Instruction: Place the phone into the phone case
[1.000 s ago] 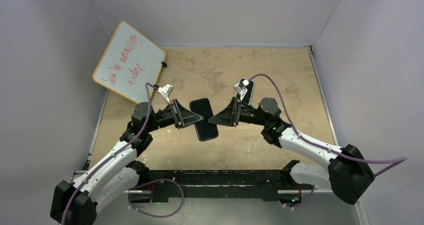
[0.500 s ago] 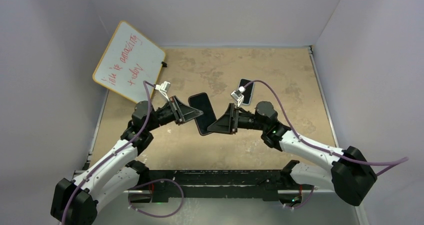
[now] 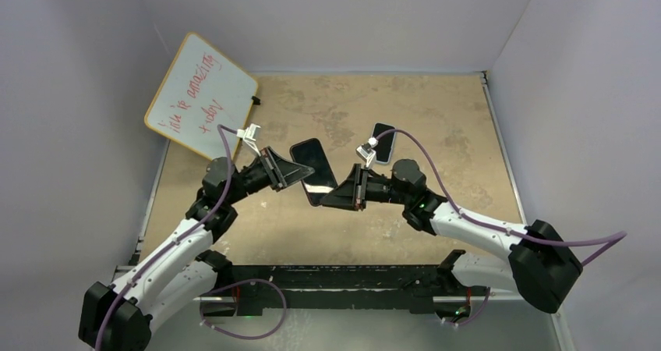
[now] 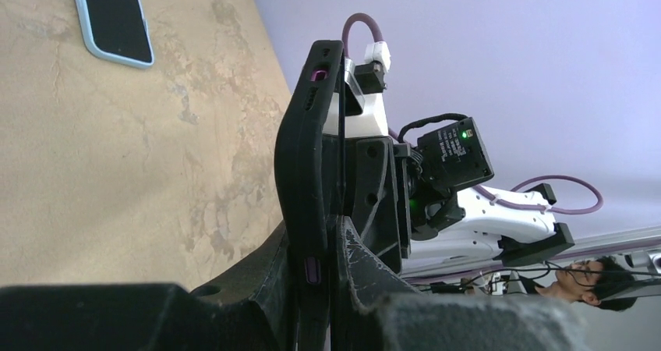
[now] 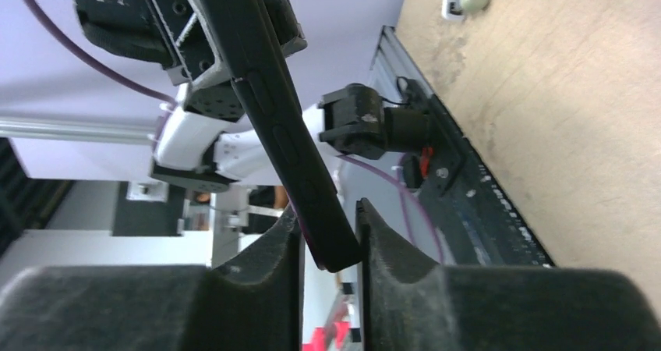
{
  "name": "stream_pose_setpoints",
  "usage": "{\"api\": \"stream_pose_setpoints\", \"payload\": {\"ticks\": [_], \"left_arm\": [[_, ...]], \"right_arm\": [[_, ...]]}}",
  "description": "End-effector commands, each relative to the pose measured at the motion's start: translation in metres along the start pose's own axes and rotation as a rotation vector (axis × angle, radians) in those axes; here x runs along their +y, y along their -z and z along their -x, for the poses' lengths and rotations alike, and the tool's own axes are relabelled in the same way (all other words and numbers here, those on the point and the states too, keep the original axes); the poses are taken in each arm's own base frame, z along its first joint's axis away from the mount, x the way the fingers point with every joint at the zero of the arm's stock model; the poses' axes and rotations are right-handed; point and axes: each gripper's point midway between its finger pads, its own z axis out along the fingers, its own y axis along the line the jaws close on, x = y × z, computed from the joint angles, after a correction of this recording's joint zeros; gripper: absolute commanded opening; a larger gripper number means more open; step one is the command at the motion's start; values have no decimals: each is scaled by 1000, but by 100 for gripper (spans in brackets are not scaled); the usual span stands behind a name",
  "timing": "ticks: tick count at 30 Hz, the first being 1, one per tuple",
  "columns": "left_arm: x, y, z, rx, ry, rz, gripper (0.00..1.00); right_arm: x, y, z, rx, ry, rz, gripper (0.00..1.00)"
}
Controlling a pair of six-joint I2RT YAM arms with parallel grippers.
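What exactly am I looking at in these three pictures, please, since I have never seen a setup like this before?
These are two robot arms bolted at the near edge of a table. The wide picture comes from a fixed camera above and behind them; the other two come from cameras on each wrist, looking along that arm's own fingers. Between them, lifted off the table, they hold a phone in a black case: the left hand grips one end and the right hand the other, as both wrist views show. Another phone lies flat on the table beyond. A whiteboard with red writing leans at the far left.
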Motion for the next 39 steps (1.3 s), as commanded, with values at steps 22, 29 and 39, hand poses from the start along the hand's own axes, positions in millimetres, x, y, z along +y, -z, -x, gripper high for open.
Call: {"api": "stream_pose_setpoints", "payload": {"ticks": [22, 29, 39], "left_arm": [[-58, 9, -1, 89, -181, -170, 0], [-65, 11, -17, 213, -178, -234, 0], [-61, 10, -25, 298, -150, -214, 10]], "right_arm": [[17, 25, 16, -181, 98, -21, 68], [33, 17, 19, -135, 186, -11, 64], [35, 7, 27, -150, 156, 31, 4]]}}
